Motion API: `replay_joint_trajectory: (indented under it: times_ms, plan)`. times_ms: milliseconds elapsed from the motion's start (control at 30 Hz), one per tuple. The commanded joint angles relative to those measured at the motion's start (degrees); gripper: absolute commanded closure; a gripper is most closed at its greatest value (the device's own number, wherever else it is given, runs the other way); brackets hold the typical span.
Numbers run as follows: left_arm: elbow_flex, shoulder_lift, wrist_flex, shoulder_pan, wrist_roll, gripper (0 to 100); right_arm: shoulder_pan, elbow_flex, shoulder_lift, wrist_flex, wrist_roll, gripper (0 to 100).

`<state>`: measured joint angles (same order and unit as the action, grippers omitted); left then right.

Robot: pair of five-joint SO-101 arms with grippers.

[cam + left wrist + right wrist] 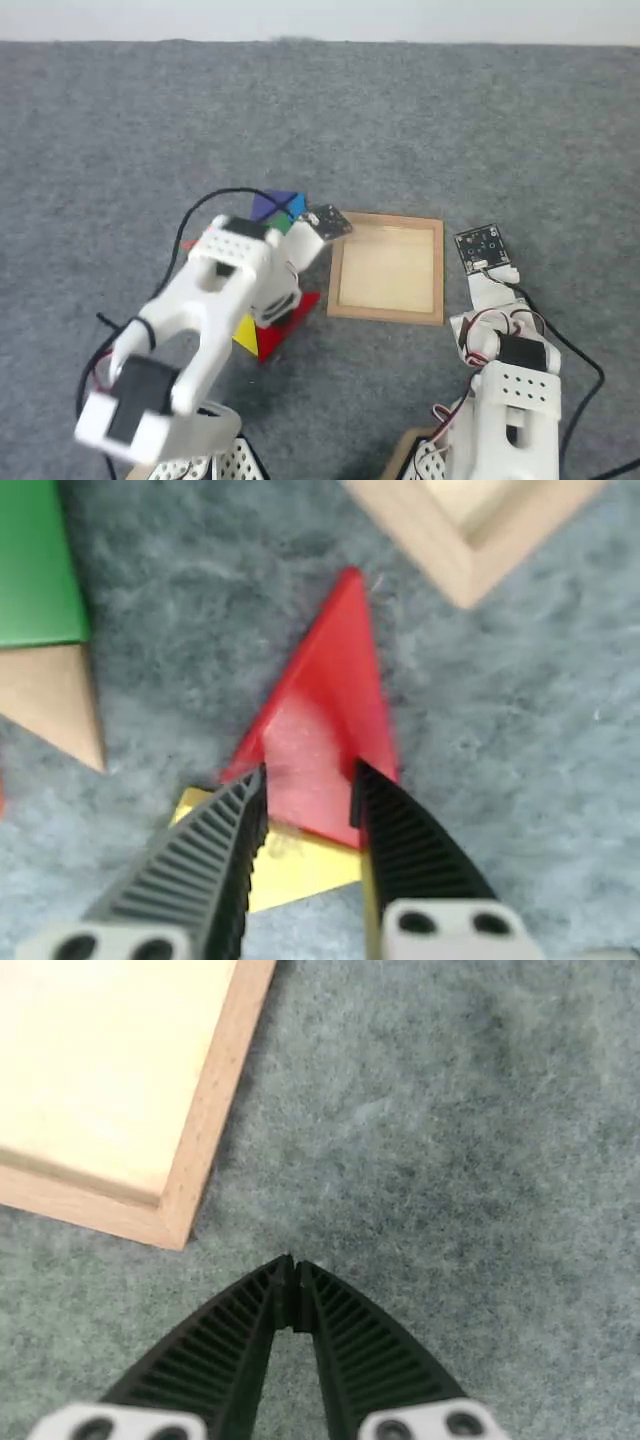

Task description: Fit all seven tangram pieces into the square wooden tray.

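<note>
Triangle point(325, 715), red, under parted left jaws

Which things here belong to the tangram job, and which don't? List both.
Job: wooden tray, red triangle, yellow piece, green piece, blue piece, tan triangle, left gripper over the red triangle.
Lying about: grey carpet, black cable.

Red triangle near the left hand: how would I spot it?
Find the square wooden tray on the grey carpet. Off its near left corner lies the red triangle, tip toward that corner, touching a yellow piece, under the left hand.
</note>
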<state>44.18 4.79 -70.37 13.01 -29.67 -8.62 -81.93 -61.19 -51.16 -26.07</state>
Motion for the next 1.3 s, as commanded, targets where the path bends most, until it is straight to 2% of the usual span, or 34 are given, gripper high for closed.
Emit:
replay_joint_trajectory:
  times_ms: [0, 133, 200, 333, 533, 733, 833, 900, 1267]
  plan:
    - [6.29, 11.69, -1.67, 4.57, 2.73, 88, 0.4, 0.62, -1.54, 0.31, -0.7, 98.8]
    - [6.37, 20.31, -3.43, 0.44, 4.66, 81, 0.4, 0.62, -1.54, 0.04, -0.7, 98.8]
    - [6.2, 21.01, -2.81, -2.81, 4.48, 77, 0.4, 0.62, -1.54, -0.04, -0.7, 98.8]
    - [5.49, 19.16, 0.18, -7.3, 2.02, 77, 0.4, 0.62, -1.54, -0.04, -0.7, 98.8]
    - [4.44, 9.41, 1.49, -7.21, 1.58, 77, 0.4, 0.62, -1.54, -0.13, -0.62, 98.9]
    - [4.53, 1.58, 7.74, -7.3, 2.11, 77, 0.48, 0.62, -1.54, -0.13, -0.62, 98.9]
    - [4.26, -2.11, 9.49, -7.21, 3.25, 72, 0.48, 0.62, -1.54, -0.13, -0.62, 98.9]
    - [2.68, -3.52, 8.79, -7.21, 3.34, 69, 0.48, 0.62, -1.54, -0.13, -0.7, 98.9]
    - [-2.59, -6.15, 9.41, -7.21, 4.92, 71, 0.48, 0.62, -1.54, -0.13, -0.7, 98.9]
